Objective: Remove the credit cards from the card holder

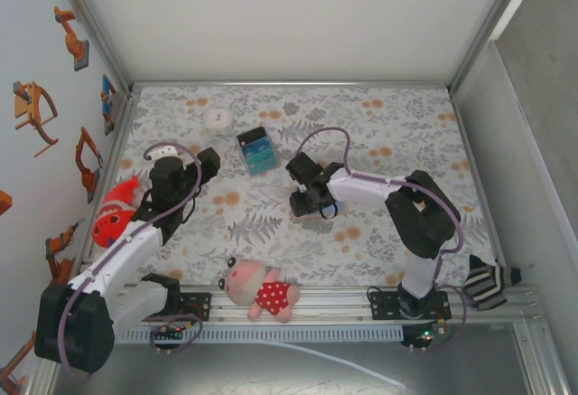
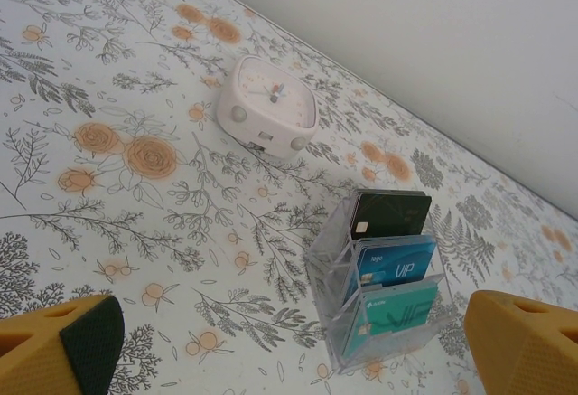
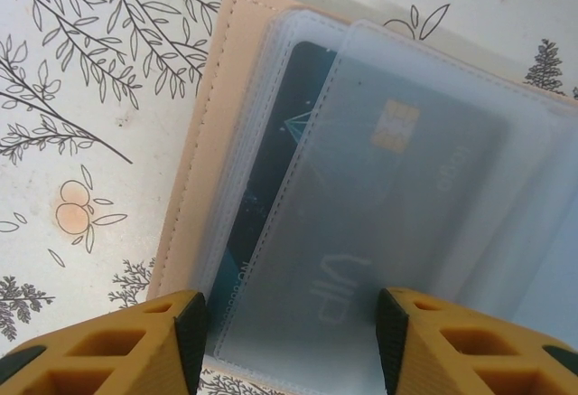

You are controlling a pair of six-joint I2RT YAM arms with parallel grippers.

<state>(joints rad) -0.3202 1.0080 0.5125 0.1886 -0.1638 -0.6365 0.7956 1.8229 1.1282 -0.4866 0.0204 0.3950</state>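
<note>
The card holder [image 3: 194,142] lies open on the floral table, tan leather edge on the left, frosted plastic sleeves fanned over it. A dark blue card [image 3: 271,187] sits in one sleeve, and a grey VIP card [image 3: 397,196] with a gold chip in the sleeve above it. My right gripper [image 3: 289,332] hangs open just over the sleeves' near edge, left pad by the top sleeve's left edge, right pad over the sleeve itself. From above, the right gripper [image 1: 309,202] covers most of the card holder [image 1: 330,208]. My left gripper [image 1: 209,162] is wide open and holds nothing; its yellow fingers [image 2: 63,345] frame the table.
A clear stand [image 2: 384,277] with black, blue and teal cards is at the table's back middle [image 1: 257,150]. A white clock [image 2: 267,107] sits behind it. A red fish toy [image 1: 116,214], a pig plush [image 1: 262,291] and a striped cloth [image 1: 488,282] lie near the edges.
</note>
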